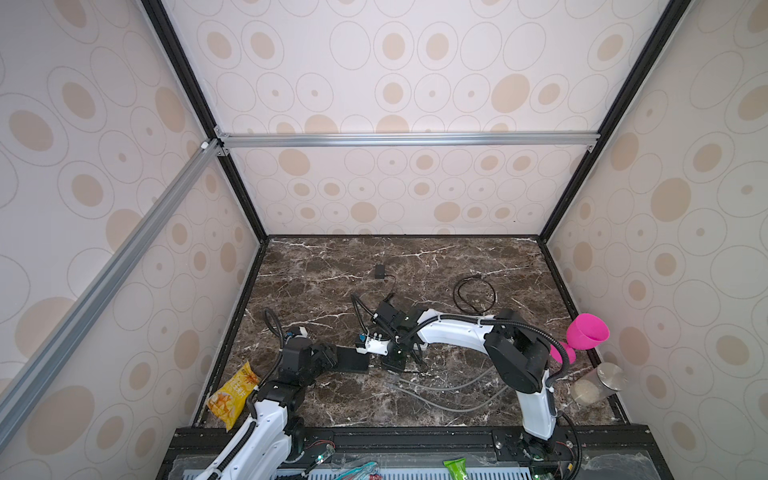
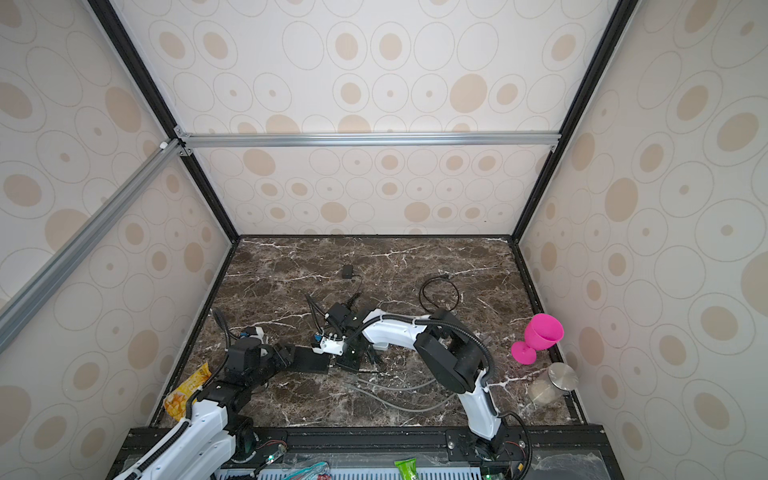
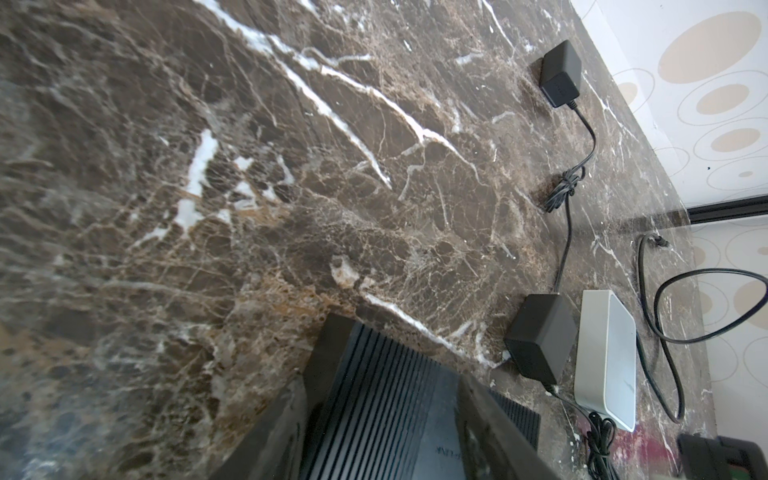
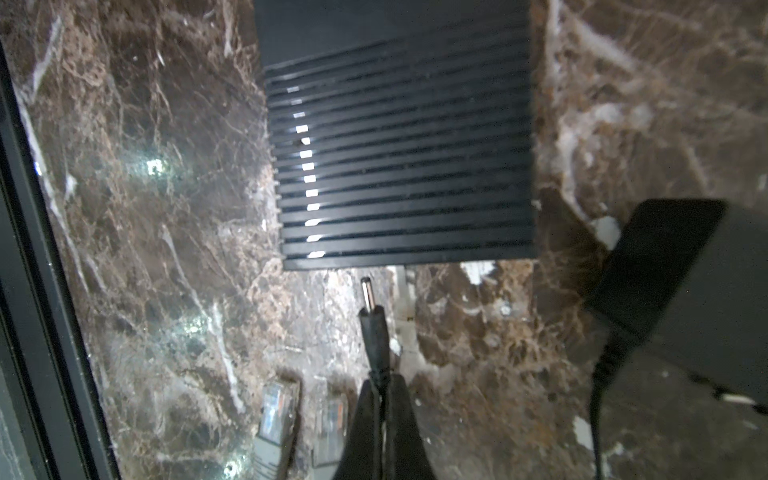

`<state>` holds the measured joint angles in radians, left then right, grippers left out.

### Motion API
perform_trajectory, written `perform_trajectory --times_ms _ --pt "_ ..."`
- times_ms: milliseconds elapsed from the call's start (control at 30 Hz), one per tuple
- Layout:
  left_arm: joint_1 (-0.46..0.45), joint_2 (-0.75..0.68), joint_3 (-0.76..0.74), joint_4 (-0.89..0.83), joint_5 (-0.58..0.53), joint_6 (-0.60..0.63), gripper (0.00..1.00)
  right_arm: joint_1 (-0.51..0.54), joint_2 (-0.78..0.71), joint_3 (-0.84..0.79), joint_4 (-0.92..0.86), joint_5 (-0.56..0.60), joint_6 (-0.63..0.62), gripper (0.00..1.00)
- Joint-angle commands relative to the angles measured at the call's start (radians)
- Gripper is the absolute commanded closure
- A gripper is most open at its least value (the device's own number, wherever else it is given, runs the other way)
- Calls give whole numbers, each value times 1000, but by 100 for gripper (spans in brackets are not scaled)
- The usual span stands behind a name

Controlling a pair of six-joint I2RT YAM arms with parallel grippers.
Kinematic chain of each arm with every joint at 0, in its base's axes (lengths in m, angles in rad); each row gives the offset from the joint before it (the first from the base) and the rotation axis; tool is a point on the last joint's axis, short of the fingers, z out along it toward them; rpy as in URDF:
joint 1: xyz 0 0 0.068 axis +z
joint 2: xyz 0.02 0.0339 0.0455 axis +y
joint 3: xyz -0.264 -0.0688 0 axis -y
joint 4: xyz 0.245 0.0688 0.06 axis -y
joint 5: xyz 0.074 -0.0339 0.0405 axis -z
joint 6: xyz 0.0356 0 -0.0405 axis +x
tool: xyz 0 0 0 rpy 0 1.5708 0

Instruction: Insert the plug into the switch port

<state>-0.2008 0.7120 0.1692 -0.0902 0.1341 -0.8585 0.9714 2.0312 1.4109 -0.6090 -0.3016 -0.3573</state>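
One plug (image 4: 374, 328) tight between right fingers (image 4: 360, 436) — one switch (image 3: 386, 415) at part-open left fingers (image 3: 270, 432).

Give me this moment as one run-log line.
left gripper: part open at switch | right gripper: shut on plug | plug tip: just short of switch edge, not inserted | stage: pre-insertion

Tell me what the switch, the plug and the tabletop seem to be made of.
Switch: probably black plastic, slightly glossy; its moulded ribs catch the light.
Plug: black rubbery sleeve with a bare, shiny metal tip.
Tabletop: brown marble look with white veins, glossy, mirrors lights; real stone or printed film, I cannot tell.
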Motion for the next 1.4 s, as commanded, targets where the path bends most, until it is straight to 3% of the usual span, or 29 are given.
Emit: perform_trajectory --times_ms 0,1367 --pt "6 -6 6 17 8 14 42 10 23 32 -30 0 -19 100" --pt "7 -5 3 24 19 14 42 23 60 105 -21 74 36 100"
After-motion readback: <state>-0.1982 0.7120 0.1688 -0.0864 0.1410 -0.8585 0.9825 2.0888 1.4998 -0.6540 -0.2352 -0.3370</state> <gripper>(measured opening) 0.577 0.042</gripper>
